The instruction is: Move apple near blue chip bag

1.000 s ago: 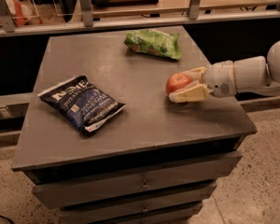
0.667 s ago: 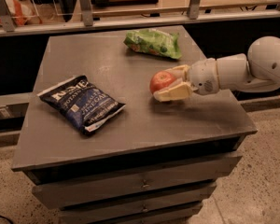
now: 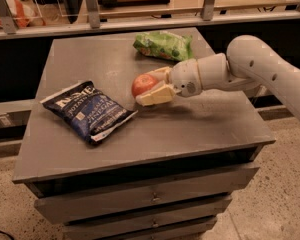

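From where I stand, the pincer point(image 3: 144, 88) is over the middle of the counter point(image 3: 205, 121), its 2 cream fingers point(image 3: 157, 95) pinching the apple point(image 3: 142, 83) between them, 1 behind it and 1 in front. The apple sits right at their tips, low over the grey top. I cannot tell whether it rests on the surface or hangs just clear of it. The blue chip bag point(image 3: 87, 111) lies flat to the left, its near corner only a short gap from the apple. The green snack bag point(image 3: 164, 45) lies behind, towards the back edge and apart from both.

The job looks mostly done, with a small approach and a release left.

Here is what worries me. The apple is round and held only at the fingertips, so a jolt could let it squirt out. Once free it may roll, and the front edge of the counter is not far off. If the arm point(image 3: 260, 64) carries on low, the front finger could catch the crinkly corner of the blue bag and shove it, or ride up on it. Letting go from any height invites a bounce. Letting go on a slant sends the apple wandering away from the bag.
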Controlling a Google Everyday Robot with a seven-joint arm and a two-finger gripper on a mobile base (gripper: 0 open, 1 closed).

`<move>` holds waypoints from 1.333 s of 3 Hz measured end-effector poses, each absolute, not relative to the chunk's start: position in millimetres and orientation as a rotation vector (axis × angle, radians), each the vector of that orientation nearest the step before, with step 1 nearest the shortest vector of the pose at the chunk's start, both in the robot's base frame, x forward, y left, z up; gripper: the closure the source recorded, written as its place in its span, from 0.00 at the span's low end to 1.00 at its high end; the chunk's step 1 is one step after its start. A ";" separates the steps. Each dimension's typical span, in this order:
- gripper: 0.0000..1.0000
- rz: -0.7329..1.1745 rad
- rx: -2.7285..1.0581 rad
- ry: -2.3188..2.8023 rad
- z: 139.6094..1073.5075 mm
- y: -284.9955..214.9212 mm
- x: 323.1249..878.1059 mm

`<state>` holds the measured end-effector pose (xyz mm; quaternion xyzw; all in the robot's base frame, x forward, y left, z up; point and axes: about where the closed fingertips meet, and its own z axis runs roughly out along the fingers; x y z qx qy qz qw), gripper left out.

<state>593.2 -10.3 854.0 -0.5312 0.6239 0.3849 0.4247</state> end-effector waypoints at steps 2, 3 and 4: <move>1.00 0.976 -1.359 1.568 849.4 25.8 598.1; 0.90 0.997 -1.360 1.563 848.9 35.0 597.8; 0.67 1.014 -1.354 1.582 847.1 40.3 595.2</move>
